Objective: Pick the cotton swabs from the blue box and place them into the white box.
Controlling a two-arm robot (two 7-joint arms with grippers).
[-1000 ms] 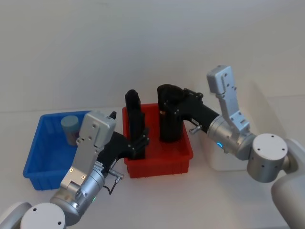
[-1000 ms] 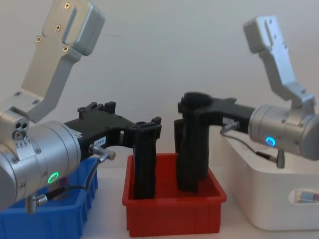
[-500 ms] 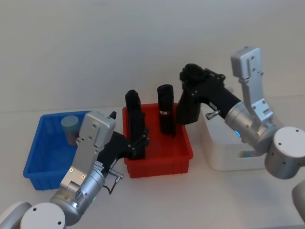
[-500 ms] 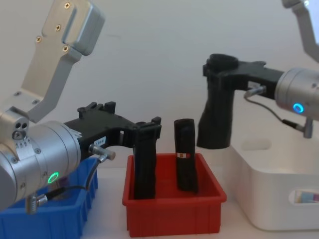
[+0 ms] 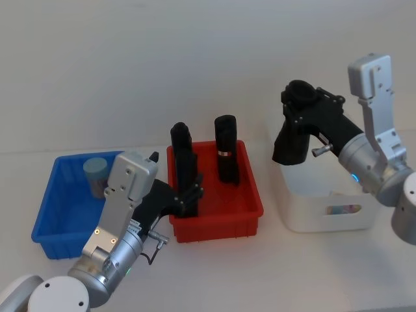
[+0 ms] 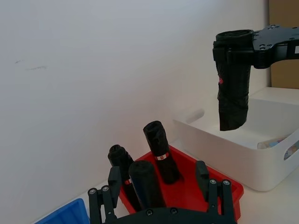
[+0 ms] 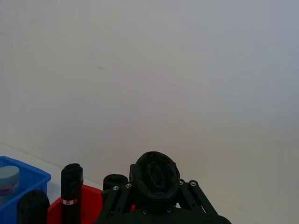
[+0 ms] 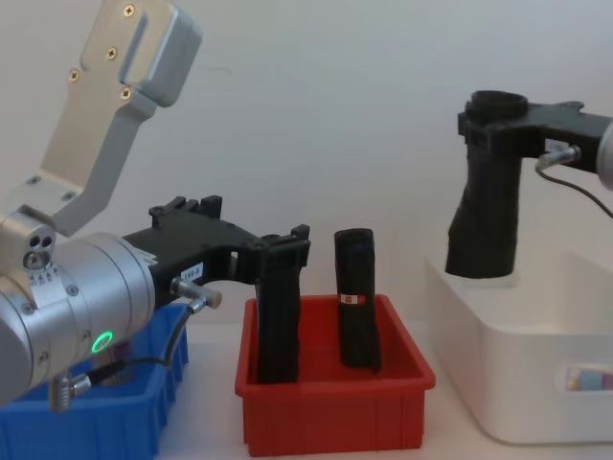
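I see the right gripper (image 5: 290, 140) clamping a tall black cylinder (image 8: 486, 206) above the large white plastic box (image 5: 325, 201); the lidded cotton swab tub (image 5: 95, 174) sits at 9 o'clock in the ribbed blue box (image 5: 58, 214), beside the left gripper (image 5: 190, 195), which is open and empty.

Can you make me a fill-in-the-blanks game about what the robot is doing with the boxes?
1. The right gripper holds a tall black cylinder over the ____ box.
2. The left gripper is at a black cylinder standing in the ____ bin.
3. The cotton swabs tub with the pale lid sits in the ____ box.
4. Counting the one at the left gripper, ____ black cylinders stand in that bin.

Missing words: white, red, blue, three
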